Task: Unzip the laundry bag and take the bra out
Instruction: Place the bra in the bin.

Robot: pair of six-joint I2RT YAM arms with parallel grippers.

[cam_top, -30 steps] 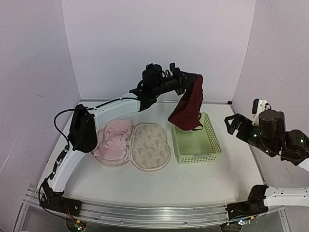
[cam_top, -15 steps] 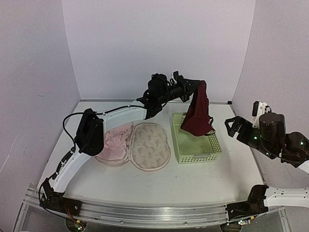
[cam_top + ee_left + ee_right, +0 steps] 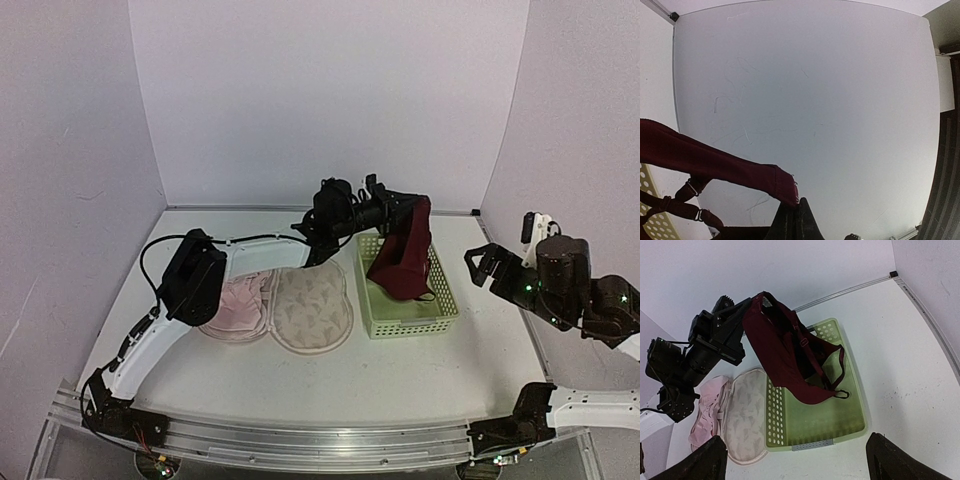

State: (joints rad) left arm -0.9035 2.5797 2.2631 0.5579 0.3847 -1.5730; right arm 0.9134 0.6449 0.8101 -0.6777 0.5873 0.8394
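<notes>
Hanging near-vertically from the clamped left gripper [image 3: 414, 204], the bra [image 3: 402, 262] dips its lower end into the basket [image 3: 412, 326] directly below. The laundry bag [image 3: 312, 306] lies open at 9 o'clock of the basket; the right gripper [image 3: 482, 262], spread wide and empty, sits at 3 o'clock.

Light is even and diffuse, from overhead. The white table [image 3: 300, 385] and pale walls [image 3: 330, 100] read bright, no glare. Shadows soft, faint around the basket [image 3: 405, 318]. Overhead view sharp. Both wrist views bend at the edges — fisheye; the right gripper [image 3: 795, 440] shows its fingers [image 3: 705, 465] dark and blurred in the lower corners.
</notes>
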